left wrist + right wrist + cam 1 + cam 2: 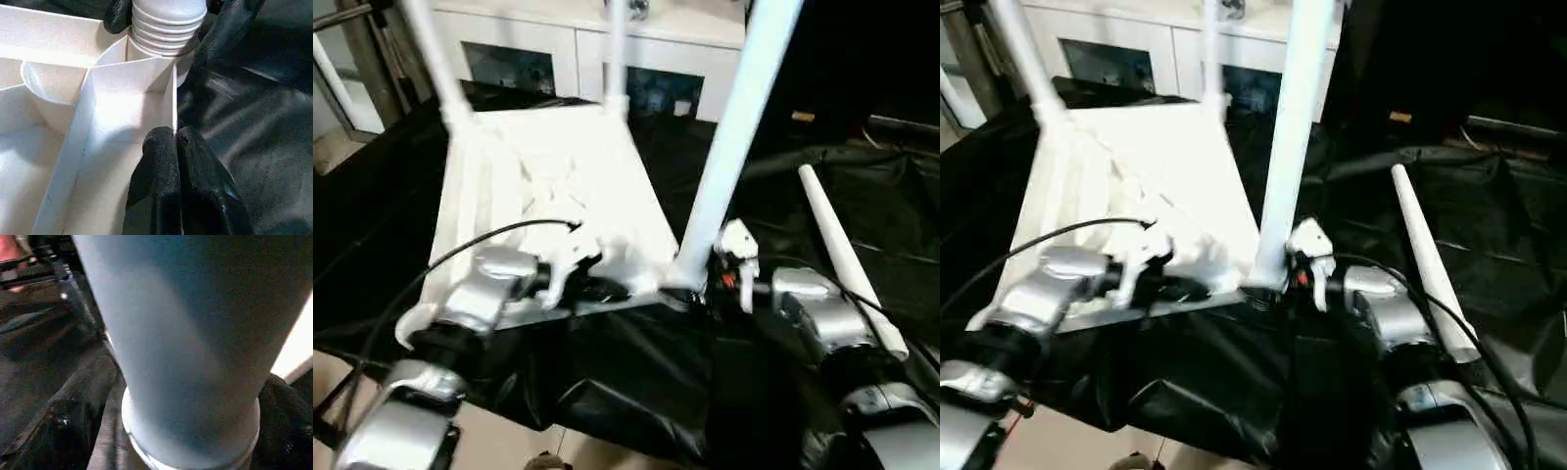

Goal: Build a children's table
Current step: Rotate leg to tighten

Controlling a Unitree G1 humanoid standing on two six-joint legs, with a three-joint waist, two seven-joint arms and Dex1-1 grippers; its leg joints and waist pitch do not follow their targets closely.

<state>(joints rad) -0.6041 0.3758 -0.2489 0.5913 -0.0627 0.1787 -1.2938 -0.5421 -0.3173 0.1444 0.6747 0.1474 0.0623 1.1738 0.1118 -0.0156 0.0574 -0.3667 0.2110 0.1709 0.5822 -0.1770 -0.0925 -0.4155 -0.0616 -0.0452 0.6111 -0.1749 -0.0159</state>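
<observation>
Children's table (548, 186) lay upside down on a black sheet (636, 382), ribbed underside up, at the middle of the head views. Three legs stood in its corner sockets: one at eleven o'clock (435, 59), one at twelve (615, 49), and the near-right leg (734, 137) rising toward one o'clock; all three were cut off by the top edge. A fourth leg (847, 255) lay loose on the sheet at three o'clock, well apart from the top. Behind, at twelve o'clock, stood a white cabinet (597, 59) with glass doors.

The left gripper (176, 142) had its fingers pinched narrow on the table's near rim wall. The right gripper (690, 294) sat at the near-right leg's base, its black fingers (73, 406) spread wide on either side of the tube; whether they pressed it was hard to make out. A black cable (440, 264) crossed over the left forearm.
</observation>
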